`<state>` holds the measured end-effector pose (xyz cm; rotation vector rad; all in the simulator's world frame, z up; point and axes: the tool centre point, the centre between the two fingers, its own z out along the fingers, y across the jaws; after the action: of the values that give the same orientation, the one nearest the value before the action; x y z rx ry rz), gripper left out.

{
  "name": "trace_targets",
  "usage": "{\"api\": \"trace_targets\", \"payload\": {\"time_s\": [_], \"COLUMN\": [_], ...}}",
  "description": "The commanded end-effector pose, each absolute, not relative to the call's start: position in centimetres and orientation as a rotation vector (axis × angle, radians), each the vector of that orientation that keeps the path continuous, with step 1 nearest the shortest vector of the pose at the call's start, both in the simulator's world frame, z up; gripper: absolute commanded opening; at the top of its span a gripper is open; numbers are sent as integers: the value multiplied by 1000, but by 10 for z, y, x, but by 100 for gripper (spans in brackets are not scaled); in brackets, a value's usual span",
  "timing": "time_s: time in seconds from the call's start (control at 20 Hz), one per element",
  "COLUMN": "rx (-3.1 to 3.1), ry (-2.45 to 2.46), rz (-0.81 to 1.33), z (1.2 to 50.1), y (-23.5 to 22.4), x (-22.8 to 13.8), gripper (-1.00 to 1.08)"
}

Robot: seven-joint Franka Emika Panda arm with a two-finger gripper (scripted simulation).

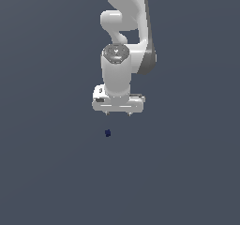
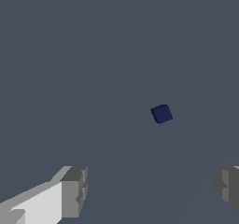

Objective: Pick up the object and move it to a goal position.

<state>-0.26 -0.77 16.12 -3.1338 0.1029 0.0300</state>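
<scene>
- White two-fingered gripper (image 1: 118, 113) hanging below the arm's white wrist, pointed downward, with only short stubs of the fingertips showing under the pale hand block in the exterior view.
- Jaws spread wide apart, nothing between them; in the wrist view one grey finger pad (image 2: 74, 192) and the other pad at the opposite edge, with bare floor across the whole gap.
- Tiny dark navy-blue cube (image 1: 108, 133) lying on the flat slate-grey floor (image 1: 47, 172), below the gripper in the exterior view and slightly toward the exterior view's left of its middle.
- Clear of the gripper: open floor visible between the fingertips and the cube, no contact.
- Same cube (image 2: 161, 114) in the wrist view, sitting beyond the fingertips and not between them, nearer to one pad's side than the other, turned a little so its edges run at a slant.
- Plain, unmarked faces on the cube, far smaller than the hand above it.
- White jointed robot arm (image 1: 123, 27) rising out of the top of the exterior view, with a dark grey band on its side.
</scene>
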Motion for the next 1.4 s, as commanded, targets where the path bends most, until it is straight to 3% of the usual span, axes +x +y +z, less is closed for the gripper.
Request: {"api": "trace_targets", "payload": {"time_s": [0.0, 0.55, 1.35], "rx": [-3134, -3131, -3098], "ry": [103, 79, 408], "rz": [30, 12, 18], "z": [161, 180, 158], "y": [-8, -11, -18], "x": [-3, 3, 8], "gripper": [100, 100, 100]}}
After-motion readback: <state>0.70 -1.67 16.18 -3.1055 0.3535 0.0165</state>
